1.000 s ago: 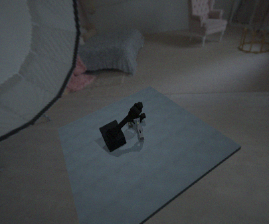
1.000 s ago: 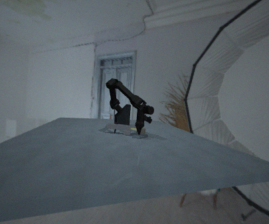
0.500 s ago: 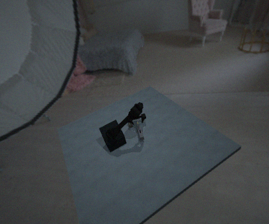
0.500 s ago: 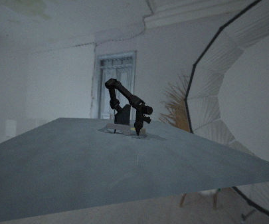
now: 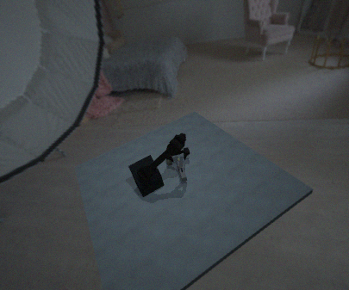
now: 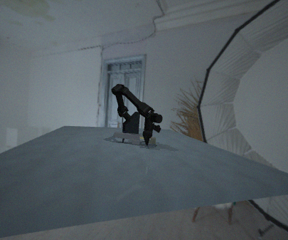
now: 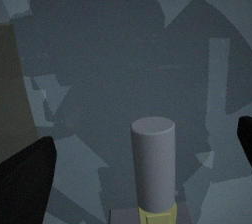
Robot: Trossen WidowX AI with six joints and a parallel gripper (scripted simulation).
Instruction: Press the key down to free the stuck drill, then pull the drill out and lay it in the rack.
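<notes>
My gripper (image 7: 149, 136) is wide open, with one black finger on each side of an upright grey cylinder (image 7: 155, 170) and nothing gripped. The cylinder rises from a yellow collar (image 7: 158, 218), with a grey base (image 7: 120, 216) partly showing behind it. Pale grey parts (image 5: 182, 171) (image 6: 126, 137) show under and beside the gripper in the top and exterior views. I cannot tell which part is the key and which is the drill. A tan block (image 7: 6, 90) (image 6: 153, 140), possibly the rack, stands at the left edge of the wrist view. The lower part of the fixture is out of the wrist view.
The blue-grey table top (image 5: 221, 212) (image 6: 90, 183) carries the arm's black base (image 5: 146, 184) close behind the parts. Broad arm shadows fall over the surface. The light is dim and the parts are small in the top and exterior views.
</notes>
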